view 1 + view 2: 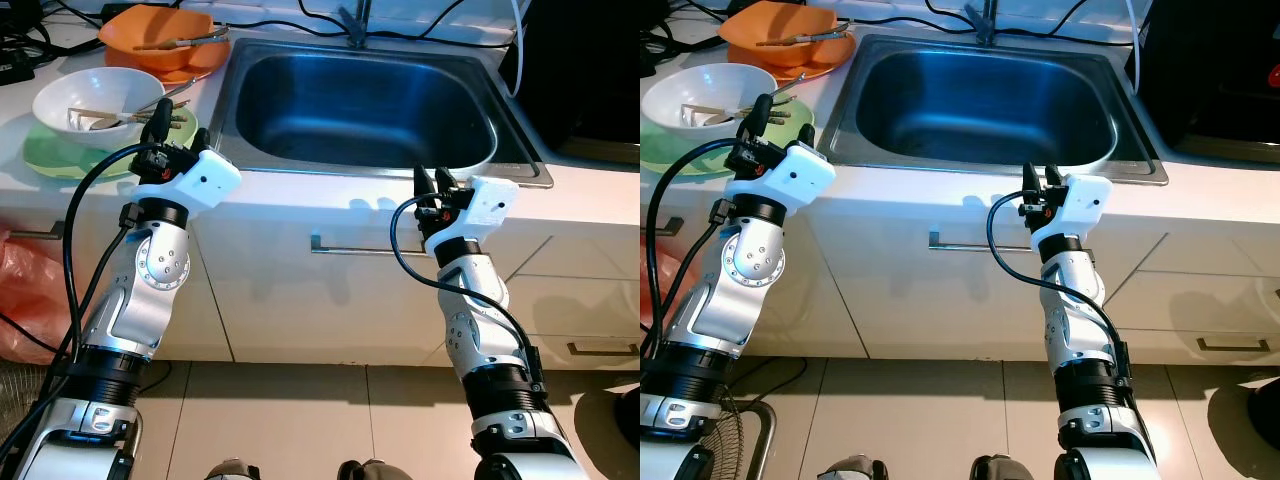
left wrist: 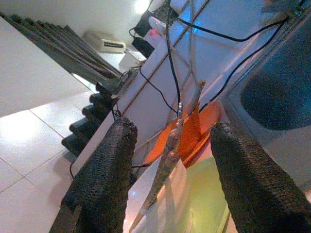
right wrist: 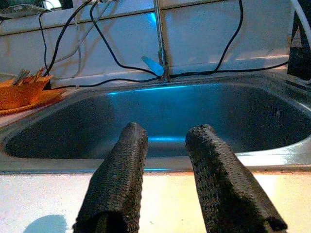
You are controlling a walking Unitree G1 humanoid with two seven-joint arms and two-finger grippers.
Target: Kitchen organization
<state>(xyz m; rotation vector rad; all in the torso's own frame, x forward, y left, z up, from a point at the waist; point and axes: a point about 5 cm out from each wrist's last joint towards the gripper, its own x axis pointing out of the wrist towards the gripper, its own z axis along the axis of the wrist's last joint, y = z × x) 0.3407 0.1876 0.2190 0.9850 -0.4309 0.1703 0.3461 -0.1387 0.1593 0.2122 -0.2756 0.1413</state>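
Left gripper: fingers parted, empty, raised beside white bowl (on green plate), likely to collect it. Right gripper: parted, idle before sink.

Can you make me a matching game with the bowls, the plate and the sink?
Things:
1. white bowl
2. orange bowl
3. green plate
4. sink

Places or states:
A. holds nothing
B. under the white bowl
C. farthest back on the counter, with a utensil in it
D. on the green plate, with utensils in it

Pairs: 1-D, 2-C, 3-B, 4-A
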